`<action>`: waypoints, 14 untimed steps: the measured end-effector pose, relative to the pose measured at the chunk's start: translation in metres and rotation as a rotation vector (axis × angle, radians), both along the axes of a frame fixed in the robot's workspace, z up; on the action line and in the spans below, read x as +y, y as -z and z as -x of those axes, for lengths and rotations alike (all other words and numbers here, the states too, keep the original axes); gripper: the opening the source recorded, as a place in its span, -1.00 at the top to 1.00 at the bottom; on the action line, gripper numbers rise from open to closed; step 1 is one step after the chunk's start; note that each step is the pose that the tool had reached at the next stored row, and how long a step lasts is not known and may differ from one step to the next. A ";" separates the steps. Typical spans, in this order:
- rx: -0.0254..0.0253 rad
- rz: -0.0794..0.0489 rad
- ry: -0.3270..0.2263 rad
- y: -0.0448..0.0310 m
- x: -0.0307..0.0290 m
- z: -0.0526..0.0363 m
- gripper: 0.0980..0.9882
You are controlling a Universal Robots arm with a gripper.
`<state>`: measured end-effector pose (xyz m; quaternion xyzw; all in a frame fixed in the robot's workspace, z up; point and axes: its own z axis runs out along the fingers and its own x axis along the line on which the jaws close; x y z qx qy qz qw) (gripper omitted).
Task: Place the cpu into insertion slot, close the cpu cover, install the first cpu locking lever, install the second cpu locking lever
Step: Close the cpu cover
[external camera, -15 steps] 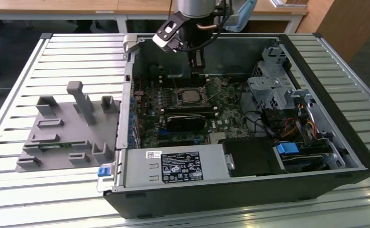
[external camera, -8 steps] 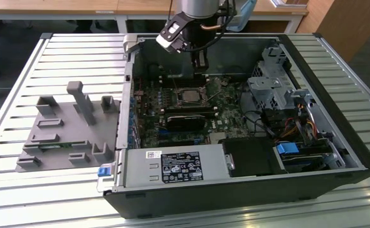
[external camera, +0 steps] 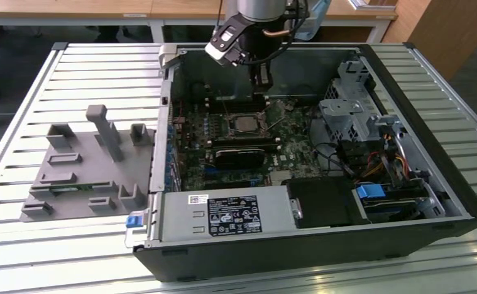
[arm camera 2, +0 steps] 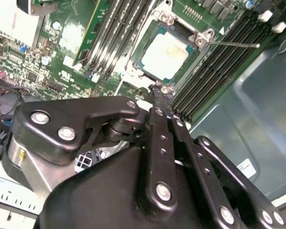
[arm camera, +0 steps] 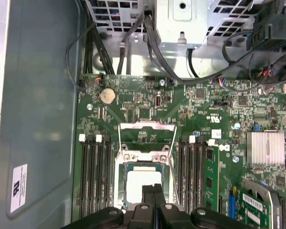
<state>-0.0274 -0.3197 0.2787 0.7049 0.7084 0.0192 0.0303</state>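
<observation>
**Gripper** (arm camera 2: 159,93): you are holding it low over the motherboard with the jaws together and clamped on nothing. The tip is hanging at the rim of the insertion slot (arm camera: 143,156).

**Cpu** (arm camera 2: 164,55): it is lying flat inside the insertion slot, silvery top up. It looks light and rigid, smooth on top and likely fragile underneath. It is best taken by two opposite edges.

**Cpu cover** (arm camera: 148,126): it is standing swung open, beyond the insertion slot from the gripper. The thin metal frame is probably springy and easy to bend, so take it by its free edge.

**Locking lever** (arm camera 2: 233,44): this thin wire rod is reaching out from one corner of the insertion slot. It looks stiff, narrow and slippery.

**Memory slots** (arm camera: 93,167): these are flanking the insertion slot on both sides.

**Coin cell** (arm camera: 107,96): it is sitting beyond the open cover, farther from the insertion slot.

**Drive cage** (arm camera: 181,21): it is standing farthest from the insertion slot, with cables trailing down.
</observation>
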 end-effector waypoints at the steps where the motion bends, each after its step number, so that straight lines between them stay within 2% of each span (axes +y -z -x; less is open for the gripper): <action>1: 0.0002 0.000 0.000 0.0000 0.0000 -0.0022 0.94; 14: 0.0016 0.000 0.000 -0.0001 0.0000 -0.0332 0.94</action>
